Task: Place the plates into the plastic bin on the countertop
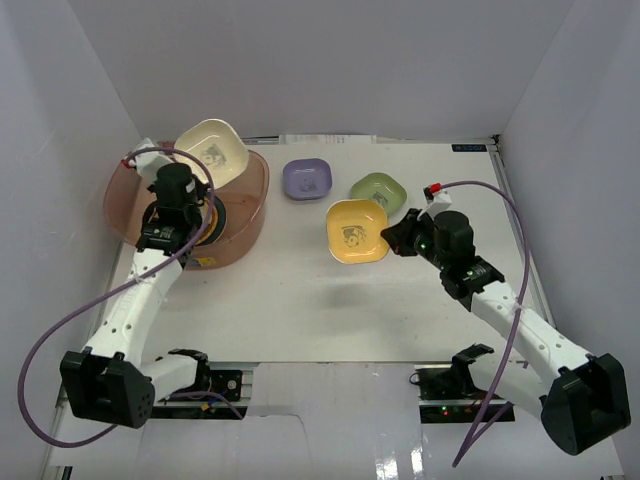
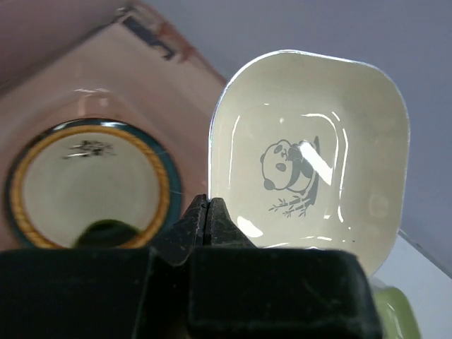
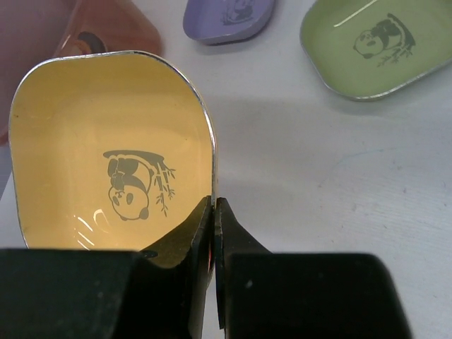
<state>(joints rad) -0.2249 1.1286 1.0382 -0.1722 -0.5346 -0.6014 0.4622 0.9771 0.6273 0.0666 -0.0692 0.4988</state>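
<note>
At the far left, the large translucent pinkish-brown plastic bin [image 1: 128, 212] sat on the white tabletop [image 1: 300, 300]. A round plate with a gold band and dark teal rim [image 2: 88, 185] already lay in its bottom. The left arm's jaws were shut on the near rim of the small rounded-square cream plate with a panda print [image 1: 212, 152], holding it tilted above the bin's far rim. That thin edge grip looked risky: the plate could pivot or slip out, and a drop from there might strike the rim or chip the round plate below.

Toward the middle, the small purple plate [image 1: 306, 179] and the small green plate [image 1: 378, 190] lay on the tabletop, apart from each other.

On the right, the right arm's jaws pinched one edge of the small yellow panda plate [image 1: 357, 231], which appeared raised off the surface. Its way to the bin ran near the purple plate, and the left arm occupied the bin, so the two arms could collide.
</note>
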